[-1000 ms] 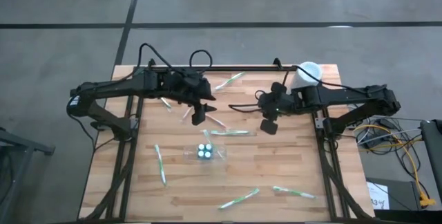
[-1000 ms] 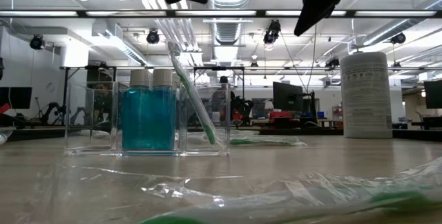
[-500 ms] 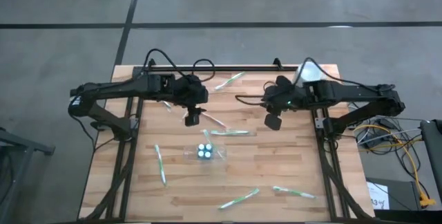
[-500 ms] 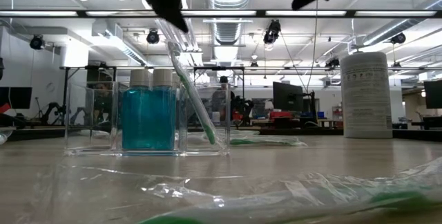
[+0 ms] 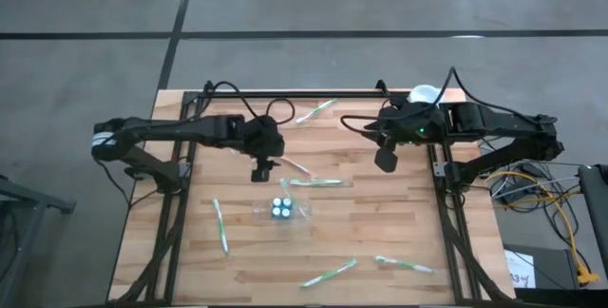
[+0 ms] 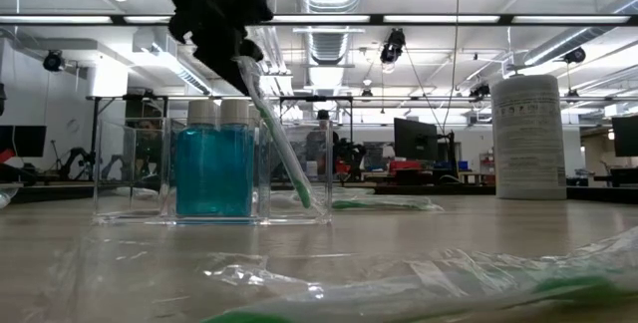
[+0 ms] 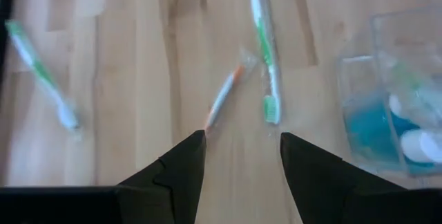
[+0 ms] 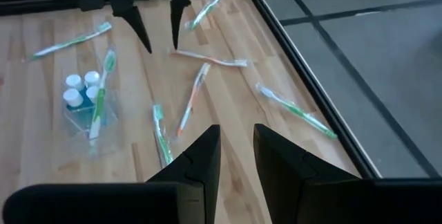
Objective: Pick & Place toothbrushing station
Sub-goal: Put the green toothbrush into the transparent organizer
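Left gripper: I have the left gripper [image 7: 238, 156] hanging over the back half of the table [image 5: 380, 222], fingers spread and empty, pointed down so I can drop onto a brush.
Target brush: the orange toothbrush [image 7: 223, 101] lies flat on the wood at about 12 o'clock of the gap between my fingers, just beyond the tips and not yet touched; it slants slightly, so I judge the wrist needs a small turn before closing.
Neighbouring brush: a green wrapped toothbrush [image 7: 265, 65] lies just beside it at 1 o'clock, near enough to snag.
Station: the clear organiser [image 5: 282, 209] sits at 5 o'clock of the gripper on the high view, near the table's middle; it holds blue mouthwash bottles [image 6: 211, 170] and one green toothbrush [image 6: 279, 144] leaning upright in a side compartment.
Right gripper: the right gripper [image 8: 231, 156] waits raised at the table's 2 o'clock edge, fingers a little apart and holding nothing, I judge parked clear of the left arm.
Other brushes: more wrapped brushes lie scattered well apart, one at the table's 7 o'clock [image 5: 219, 225].
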Controlling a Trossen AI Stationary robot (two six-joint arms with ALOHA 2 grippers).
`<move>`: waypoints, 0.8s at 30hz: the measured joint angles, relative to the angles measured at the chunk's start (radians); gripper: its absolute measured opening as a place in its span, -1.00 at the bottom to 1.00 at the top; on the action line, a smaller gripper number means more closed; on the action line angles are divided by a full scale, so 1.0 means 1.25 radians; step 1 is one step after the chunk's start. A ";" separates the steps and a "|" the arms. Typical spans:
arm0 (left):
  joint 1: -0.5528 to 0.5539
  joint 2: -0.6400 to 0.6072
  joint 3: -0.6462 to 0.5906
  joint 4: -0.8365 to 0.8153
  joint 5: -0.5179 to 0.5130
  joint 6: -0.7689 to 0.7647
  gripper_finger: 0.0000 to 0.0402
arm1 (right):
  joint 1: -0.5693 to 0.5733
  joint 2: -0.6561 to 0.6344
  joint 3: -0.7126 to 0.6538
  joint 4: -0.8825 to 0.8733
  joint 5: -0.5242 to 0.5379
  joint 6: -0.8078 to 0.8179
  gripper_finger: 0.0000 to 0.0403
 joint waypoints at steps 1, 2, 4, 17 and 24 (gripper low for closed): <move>0.009 -0.005 -0.013 0.009 0.016 0.009 -0.04 | 0.000 0.000 0.000 0.000 0.000 -0.003 -0.59; 0.021 -0.010 -0.027 0.022 0.032 0.018 -0.04 | 0.000 0.000 0.000 0.000 0.000 -0.006 -0.59; 0.050 -0.027 -0.053 0.041 0.070 0.030 -0.04 | 0.000 0.003 0.000 0.000 0.000 -0.006 -0.59; 0.139 -0.157 -0.198 0.251 0.248 0.025 -0.04 | 0.000 0.022 -0.001 0.000 -0.001 -0.006 -0.59; 0.142 -0.140 -0.201 0.256 0.211 0.019 -0.04 | 0.000 0.023 -0.001 0.000 -0.001 -0.007 -0.59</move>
